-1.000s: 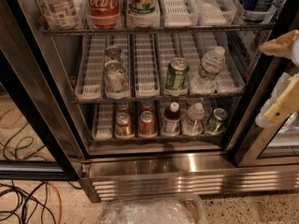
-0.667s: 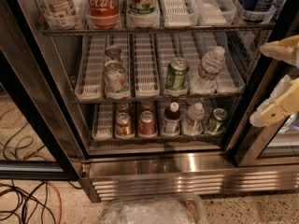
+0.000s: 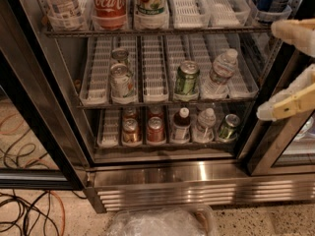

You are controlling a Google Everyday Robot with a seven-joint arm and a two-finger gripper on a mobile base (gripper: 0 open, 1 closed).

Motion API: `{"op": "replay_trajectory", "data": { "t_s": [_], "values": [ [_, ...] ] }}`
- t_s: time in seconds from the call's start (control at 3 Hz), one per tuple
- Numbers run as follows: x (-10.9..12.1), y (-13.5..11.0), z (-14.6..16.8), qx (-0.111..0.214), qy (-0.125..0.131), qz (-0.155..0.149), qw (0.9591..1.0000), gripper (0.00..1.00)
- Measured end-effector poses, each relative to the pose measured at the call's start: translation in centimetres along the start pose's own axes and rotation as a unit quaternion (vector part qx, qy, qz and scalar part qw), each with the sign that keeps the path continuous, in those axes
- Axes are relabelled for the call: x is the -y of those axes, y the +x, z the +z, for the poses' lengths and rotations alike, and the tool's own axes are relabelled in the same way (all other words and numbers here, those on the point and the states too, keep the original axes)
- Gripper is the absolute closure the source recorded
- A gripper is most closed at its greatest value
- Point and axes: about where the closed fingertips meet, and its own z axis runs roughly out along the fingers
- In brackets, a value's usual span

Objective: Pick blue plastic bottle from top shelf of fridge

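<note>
The hand (image 3: pixel 266 71) hangs at the right edge of the fridge (image 3: pixel 187 181) opening, its two fingers spread wide with nothing between them. The blue plastic bottle (image 3: pixel 61 1) stands upright on the top shelf (image 3: pixel 147 32), slightly to the hand's left and just above it, at the right end of the shelf.
</note>
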Motion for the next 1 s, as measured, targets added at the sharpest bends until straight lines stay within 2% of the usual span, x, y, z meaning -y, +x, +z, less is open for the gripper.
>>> {"op": "replay_trajectory", "data": {
  "t_s": [0.33, 0.67, 1.0],
  "values": [
    [-0.1, -4.21, 0.49, 0.09, -0.013, -0.005, 0.9958, 0.0],
    [-0.1, -4.21, 0.5, 0.09, -0.013, -0.005, 0.9958, 0.0],
    [0.01, -4.3, 1.23, 0.104, -0.019, -0.002, 0.9944, 0.0]
  ]
}}
